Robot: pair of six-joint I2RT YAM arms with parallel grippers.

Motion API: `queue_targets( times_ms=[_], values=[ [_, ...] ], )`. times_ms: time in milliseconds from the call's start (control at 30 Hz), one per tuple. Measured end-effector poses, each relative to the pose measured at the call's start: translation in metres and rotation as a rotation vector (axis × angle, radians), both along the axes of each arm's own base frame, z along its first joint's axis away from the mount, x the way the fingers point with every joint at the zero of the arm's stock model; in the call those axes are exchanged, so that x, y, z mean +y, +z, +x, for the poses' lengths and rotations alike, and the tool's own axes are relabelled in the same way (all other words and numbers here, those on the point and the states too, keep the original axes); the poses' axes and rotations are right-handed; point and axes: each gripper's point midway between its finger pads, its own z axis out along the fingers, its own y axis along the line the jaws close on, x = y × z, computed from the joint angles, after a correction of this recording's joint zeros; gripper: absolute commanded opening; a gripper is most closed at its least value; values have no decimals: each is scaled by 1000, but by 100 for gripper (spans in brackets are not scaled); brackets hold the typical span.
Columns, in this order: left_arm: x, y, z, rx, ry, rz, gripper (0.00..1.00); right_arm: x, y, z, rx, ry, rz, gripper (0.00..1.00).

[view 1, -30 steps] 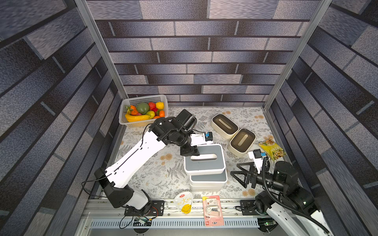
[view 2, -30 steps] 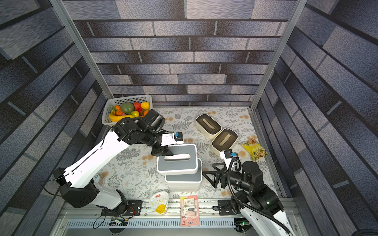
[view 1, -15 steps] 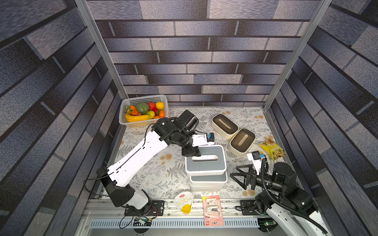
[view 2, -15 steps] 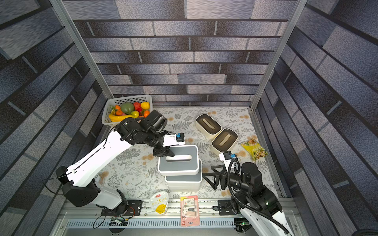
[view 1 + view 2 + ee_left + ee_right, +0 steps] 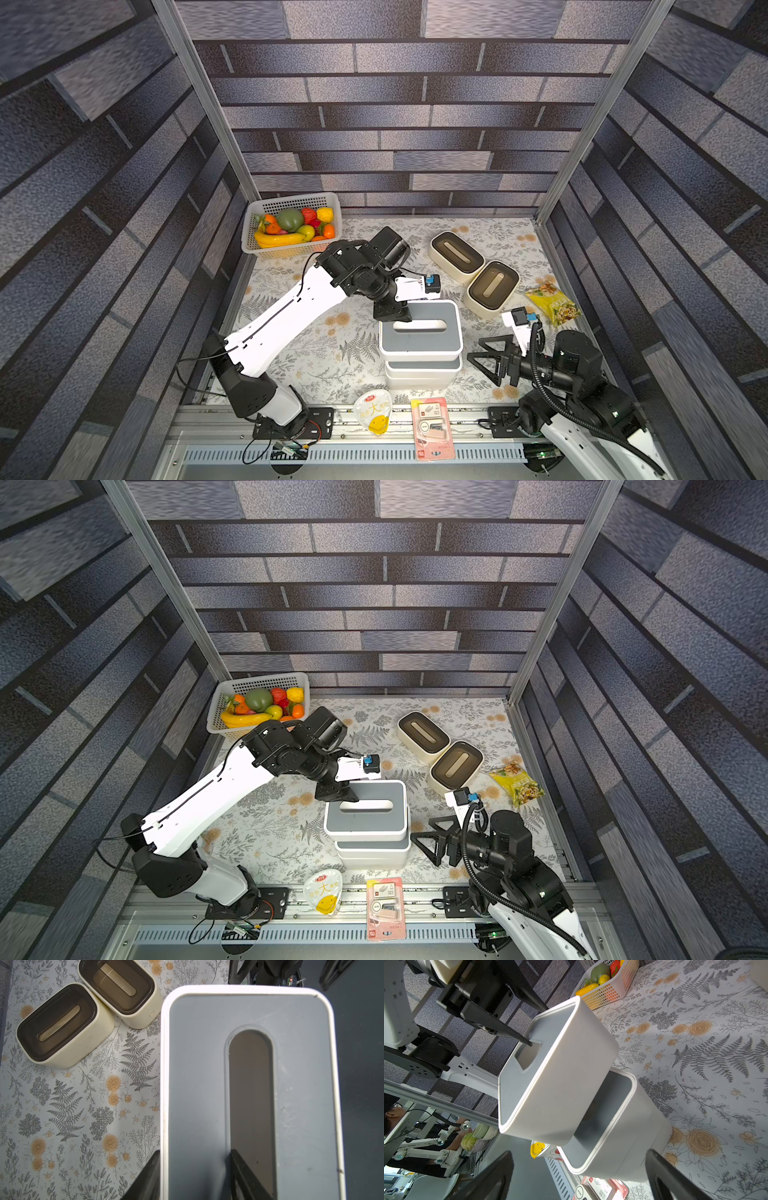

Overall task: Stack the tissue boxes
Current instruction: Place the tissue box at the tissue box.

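Observation:
My left gripper (image 5: pixel 392 313) (image 5: pixel 336 791) is shut on a white tissue box with a grey lid (image 5: pixel 419 332) (image 5: pixel 365 816) (image 5: pixel 301 1084). One finger is in the slot and the other is outside the wall. The right wrist view shows this box (image 5: pixel 571 1084) hanging just above a second grey-lidded box (image 5: pixel 633 1136) (image 5: pixel 422 374) on the table, offset from it and with a gap between them. Two cream boxes with dark brown lids (image 5: pixel 457 257) (image 5: pixel 492 289) lie at the back right. My right gripper (image 5: pixel 486 357) (image 5: pixel 579 1154) is open and empty, beside the lower box.
A white fruit basket (image 5: pixel 291 251) stands in the back left corner. A yellow snack bag (image 5: pixel 552 305) lies by the right wall. A smiley-lidded cup (image 5: pixel 374 411) and a red packet (image 5: pixel 432 428) rest on the front rail.
My left gripper has carried the grey-lidded box slightly to the right and forward, further over the lower box. The right gripper has stayed where it was.

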Motion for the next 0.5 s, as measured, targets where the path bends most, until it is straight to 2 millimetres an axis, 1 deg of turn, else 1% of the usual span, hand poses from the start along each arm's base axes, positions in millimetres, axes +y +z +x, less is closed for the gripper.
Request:
queue_targets(
  times_ms=[500],
  values=[
    [-5, 1, 0, -6, -9, -13, 47, 0, -1, 0, -3, 0, 2, 100]
  ],
)
